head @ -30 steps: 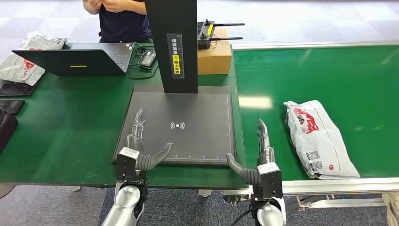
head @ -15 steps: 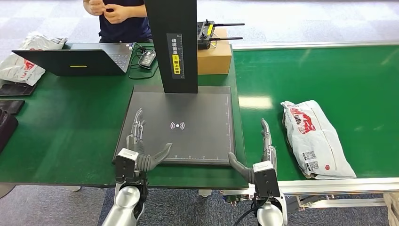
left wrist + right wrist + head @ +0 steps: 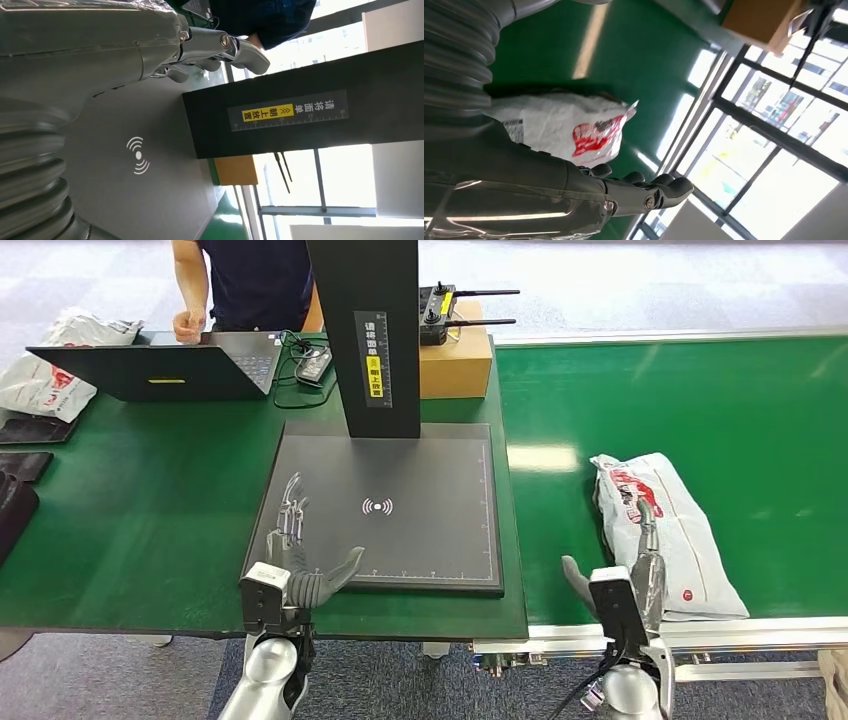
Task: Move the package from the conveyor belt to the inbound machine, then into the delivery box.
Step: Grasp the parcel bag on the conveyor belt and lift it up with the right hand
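Black post (image 3: pixel 363 335) (with cardboard box (image 3: pixel 455 362)) blocks the scanner pad's (image 3: pixel 400 540) rear.

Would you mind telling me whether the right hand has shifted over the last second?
Yes. The right hand has moved to the robot's right, away from the scanner pad edge and out over the belt, now at the package.

A package (image 3: pixel 663 532) lies on the conveyor belt (image 3: pixel 740 410), to the right of the inbound machine (image 3: pixel 390 505). The right hand (image 3: pixel 640 575) is over the package's near end; the left hand (image 3: pixel 295 550) is over the machine's near left corner. A laptop (image 3: pixel 165 365) sits behind.
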Robot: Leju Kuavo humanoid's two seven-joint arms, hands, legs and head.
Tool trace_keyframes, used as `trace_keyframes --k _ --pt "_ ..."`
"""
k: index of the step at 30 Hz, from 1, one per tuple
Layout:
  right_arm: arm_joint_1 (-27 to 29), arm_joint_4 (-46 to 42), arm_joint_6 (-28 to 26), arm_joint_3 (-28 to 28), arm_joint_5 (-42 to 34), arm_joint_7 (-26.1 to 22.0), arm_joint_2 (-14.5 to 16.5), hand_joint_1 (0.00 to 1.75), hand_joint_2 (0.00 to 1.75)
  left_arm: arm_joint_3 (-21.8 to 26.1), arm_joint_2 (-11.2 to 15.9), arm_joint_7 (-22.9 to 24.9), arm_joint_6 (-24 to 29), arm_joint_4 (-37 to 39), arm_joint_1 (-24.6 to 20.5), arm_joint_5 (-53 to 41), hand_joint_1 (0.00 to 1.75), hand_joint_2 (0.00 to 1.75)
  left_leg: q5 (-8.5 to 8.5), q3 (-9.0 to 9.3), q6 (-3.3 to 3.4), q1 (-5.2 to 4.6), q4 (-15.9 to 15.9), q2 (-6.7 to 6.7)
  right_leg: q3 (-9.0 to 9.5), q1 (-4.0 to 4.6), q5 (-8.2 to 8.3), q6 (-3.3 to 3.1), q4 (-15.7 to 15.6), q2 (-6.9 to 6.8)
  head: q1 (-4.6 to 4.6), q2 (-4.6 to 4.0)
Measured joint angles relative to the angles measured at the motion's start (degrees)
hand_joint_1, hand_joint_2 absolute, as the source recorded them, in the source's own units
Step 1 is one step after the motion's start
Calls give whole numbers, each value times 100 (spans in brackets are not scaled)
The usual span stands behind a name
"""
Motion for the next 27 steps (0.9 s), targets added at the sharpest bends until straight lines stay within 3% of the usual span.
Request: trace_keyframes --k 11,16,23,27 --pt "-1474 2859 -584 -1071 311 1 -969 0 175 -26 0 -4 -8 1 -7 45 0 175 3 -1 4 -1 4 -2 -1 -2 4 5 0 -2 -1 0" --pt "-2061 4007 -520 -1300 347 107 -1334 0 175 -45 0 -2 10 1 -11 67 0 175 3 -1 4 -2 4 -2 -2 -2 4 5 0 -2 1 0" --pt "-2700 5211 -311 -1387 737 884 -1692 0 175 -58 0 0 27 1 -12 75 0 175 3 -1 4 -2 4 -2 -1 -1 4 5 0 -2 -1 0" --pt "-2868 5570 -233 -1387 796 1030 -1773 0 175 -64 0 2 27 1 -13 75 0 175 3 -1 4 -1 4 -4 -2 -1 4 5 0 -3 -1 0"
